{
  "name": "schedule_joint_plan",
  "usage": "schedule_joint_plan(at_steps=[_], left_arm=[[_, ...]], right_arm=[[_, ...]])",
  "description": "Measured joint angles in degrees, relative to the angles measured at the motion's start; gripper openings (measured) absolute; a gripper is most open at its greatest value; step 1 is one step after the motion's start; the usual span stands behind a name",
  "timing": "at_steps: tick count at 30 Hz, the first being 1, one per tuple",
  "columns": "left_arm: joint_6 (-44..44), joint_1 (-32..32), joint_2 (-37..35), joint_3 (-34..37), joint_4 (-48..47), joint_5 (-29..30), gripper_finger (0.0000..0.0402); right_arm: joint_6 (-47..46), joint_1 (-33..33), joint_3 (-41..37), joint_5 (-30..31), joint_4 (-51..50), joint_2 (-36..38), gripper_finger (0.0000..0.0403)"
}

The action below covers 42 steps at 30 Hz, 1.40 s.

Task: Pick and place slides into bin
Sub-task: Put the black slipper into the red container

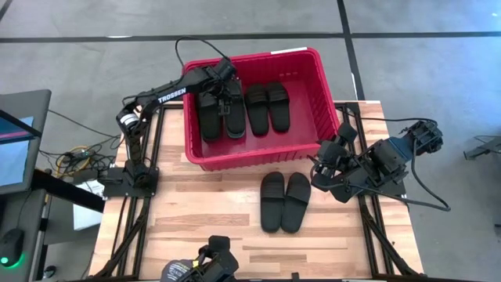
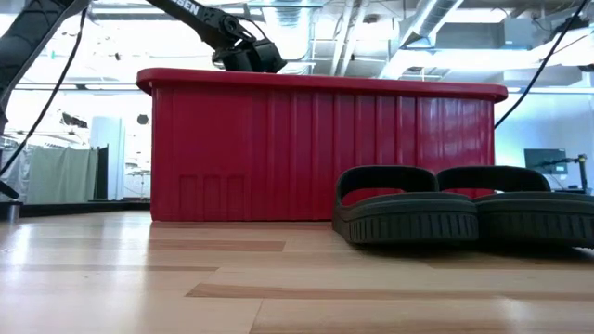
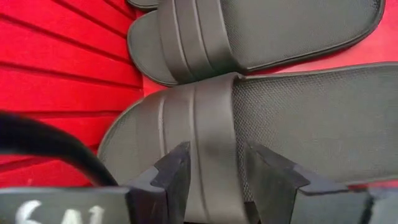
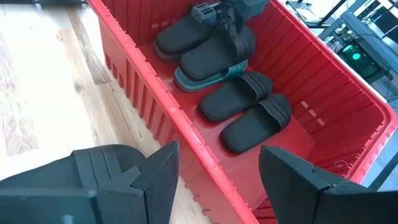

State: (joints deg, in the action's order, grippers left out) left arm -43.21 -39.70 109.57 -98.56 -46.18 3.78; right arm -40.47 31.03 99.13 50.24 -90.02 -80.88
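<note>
Over the bin's [image 1: 309, 153] left half, left gripper [image 3: 214, 171] straddles a black slide's [image 3: 298, 124] strap, fingers apart, placing step. Beside the bin, on the table [image 1: 203, 215], two black slides [image 1: 283, 200] remain; right gripper [image 4: 217, 171] open nearby. Next: release, lift clear.

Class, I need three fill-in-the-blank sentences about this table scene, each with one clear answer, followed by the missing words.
1. The red bin stands on the wooden ____.
2. A pair of black slides lies on the table, ____ the bin.
3. The left gripper has its fingers on either side of a slide's ____.

Missing words: table; outside; strap
</note>
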Motion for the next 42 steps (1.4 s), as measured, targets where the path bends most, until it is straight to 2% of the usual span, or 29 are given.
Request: schedule_joint_plan(at_steps=[42], left_arm=[[0.8, 1.9, -1.2, 0.0, -0.1, 3.1, 0.0137]], right_arm=[[0.0, 0.0, 0.0, -1.0, 0.0, 0.0, 0.0207]])
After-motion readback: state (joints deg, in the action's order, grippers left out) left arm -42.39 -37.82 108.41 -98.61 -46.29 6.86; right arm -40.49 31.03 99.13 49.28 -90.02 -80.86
